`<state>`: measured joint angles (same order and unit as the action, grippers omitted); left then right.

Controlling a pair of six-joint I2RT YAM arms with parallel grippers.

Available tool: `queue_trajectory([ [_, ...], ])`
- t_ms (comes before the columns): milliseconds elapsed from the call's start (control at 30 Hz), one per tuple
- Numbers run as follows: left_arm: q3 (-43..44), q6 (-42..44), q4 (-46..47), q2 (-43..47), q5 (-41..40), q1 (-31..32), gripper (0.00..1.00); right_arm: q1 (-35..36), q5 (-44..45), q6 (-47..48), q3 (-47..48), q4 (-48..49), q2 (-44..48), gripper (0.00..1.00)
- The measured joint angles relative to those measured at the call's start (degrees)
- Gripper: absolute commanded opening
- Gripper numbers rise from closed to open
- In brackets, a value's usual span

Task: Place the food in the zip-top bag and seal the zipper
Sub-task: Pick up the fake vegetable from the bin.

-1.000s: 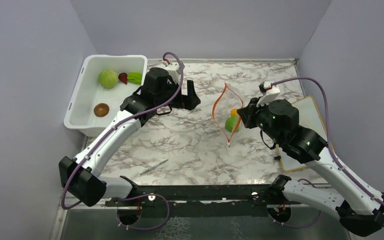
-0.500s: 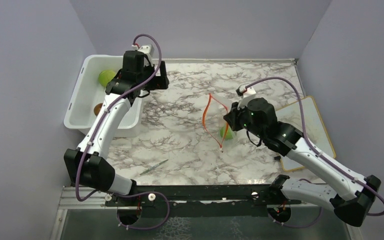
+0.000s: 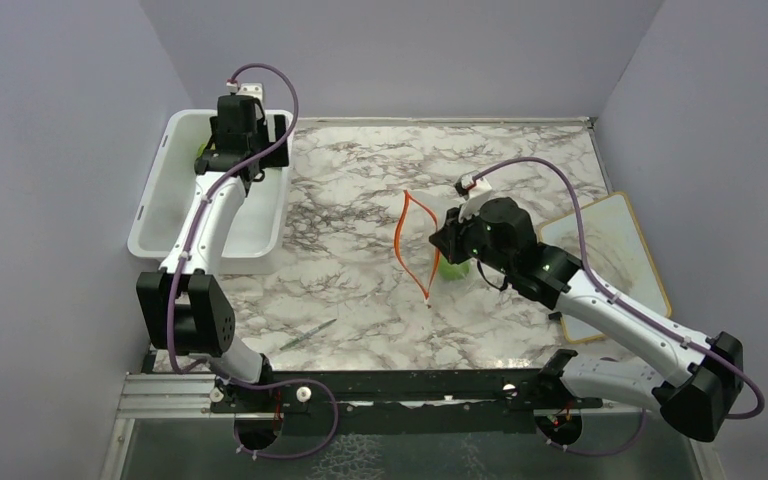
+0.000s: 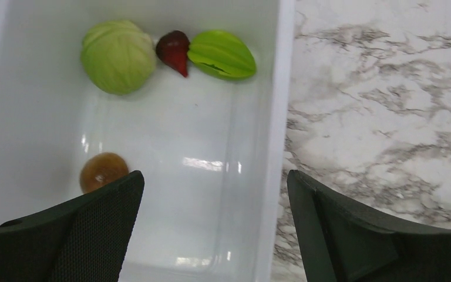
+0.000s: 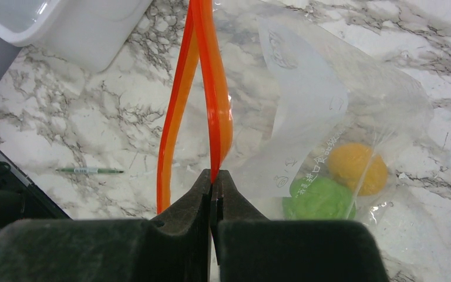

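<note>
Left fingers stand wide apart, holding nothing, above the white plastic tub. In the tub lie a pale green cabbage ball, a dark red piece, a green ridged fruit and a brown ball. Right fingers are pinched on the orange-red zipper strip of the clear crinkly zip-top bag. The bag's mouth is parted, and it sits on the marble desk to the right of the tub, with an orange ball and a green round fruit inside.
</note>
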<state>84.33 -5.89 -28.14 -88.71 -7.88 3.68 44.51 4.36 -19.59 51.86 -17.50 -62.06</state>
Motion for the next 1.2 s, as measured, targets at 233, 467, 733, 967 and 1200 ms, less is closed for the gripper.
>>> queue_trajectory([
  [233, -0.42, 7.98, 7.89, -2.86, -2.73, -3.04, 0.89, 0.00, -0.39, 0.68, -1.51, 1.55, 1.05, 0.01],
  [467, 3.43, 10.40, 12.28, -12.50, -5.22, -7.74, 0.90, 0.00, -0.92, 1.46, -1.46, 1.46, 1.11, 0.01],
  [733, 4.48, 12.94, 16.37, -21.11, -6.86, -10.97, 0.95, 0.00, -1.31, 1.22, -1.46, 1.27, 1.38, 0.01],
  [967, 8.72, 14.67, 19.47, -27.56, -9.40, -12.63, 0.99, 0.00, -2.38, 0.74, -1.40, 1.27, 0.94, 0.01],
  [1200, 16.00, 16.22, 19.80, -33.18, -9.53, -13.35, 0.98, 0.00, -2.84, 0.35, -1.36, 1.29, 0.04, 0.01],
])
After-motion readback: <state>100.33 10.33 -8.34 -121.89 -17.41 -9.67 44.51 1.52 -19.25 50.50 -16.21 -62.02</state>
